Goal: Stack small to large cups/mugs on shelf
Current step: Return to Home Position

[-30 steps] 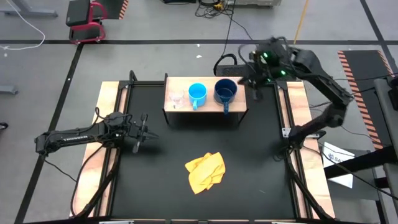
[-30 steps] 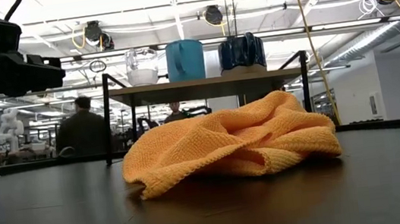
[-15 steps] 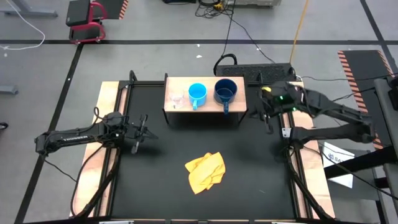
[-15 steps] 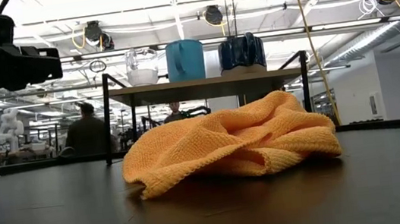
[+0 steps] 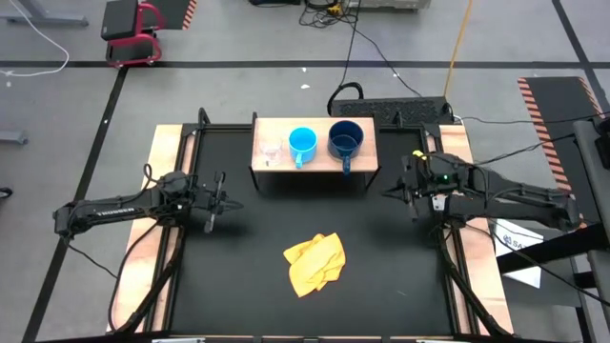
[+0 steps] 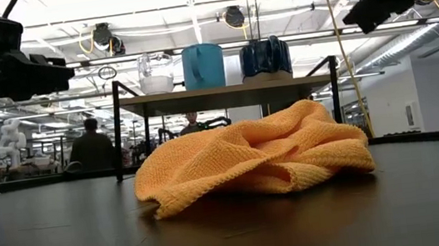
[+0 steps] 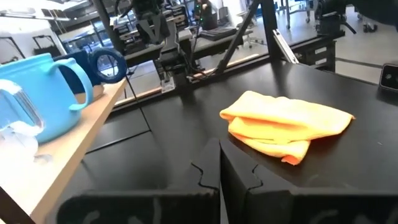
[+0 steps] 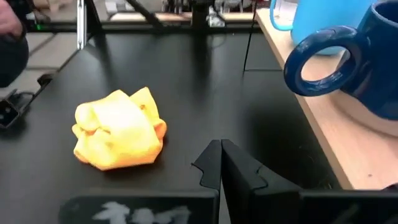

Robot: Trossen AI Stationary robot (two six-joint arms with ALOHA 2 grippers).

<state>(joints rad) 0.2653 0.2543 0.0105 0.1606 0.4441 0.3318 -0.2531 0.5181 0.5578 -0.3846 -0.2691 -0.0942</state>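
Observation:
On the light wooden shelf (image 5: 315, 164) stand three cups in a row, each on its base: a small clear glass cup (image 5: 272, 151), a light blue mug (image 5: 302, 143) and a dark blue mug (image 5: 344, 141). They also show in the low view: glass cup (image 6: 154, 72), light blue mug (image 6: 202, 65), dark blue mug (image 6: 265, 56). My left gripper (image 5: 227, 203) is shut and empty, left of the shelf, over the table. My right gripper (image 5: 396, 191) is shut and empty, just right of the shelf's right end; its wrist view shows the dark blue mug (image 8: 373, 62) close by.
A crumpled yellow cloth (image 5: 315, 262) lies on the black table in front of the shelf, toward the near edge. Light wooden side rails (image 5: 167, 162) run along the table's left and right. People show in the room behind the table (image 6: 92, 143).
My right gripper has come from beyond the shelf's far right corner toward the table's near edge and down, and now hangs beside the shelf's right end. The cups and the cloth have stayed in place.

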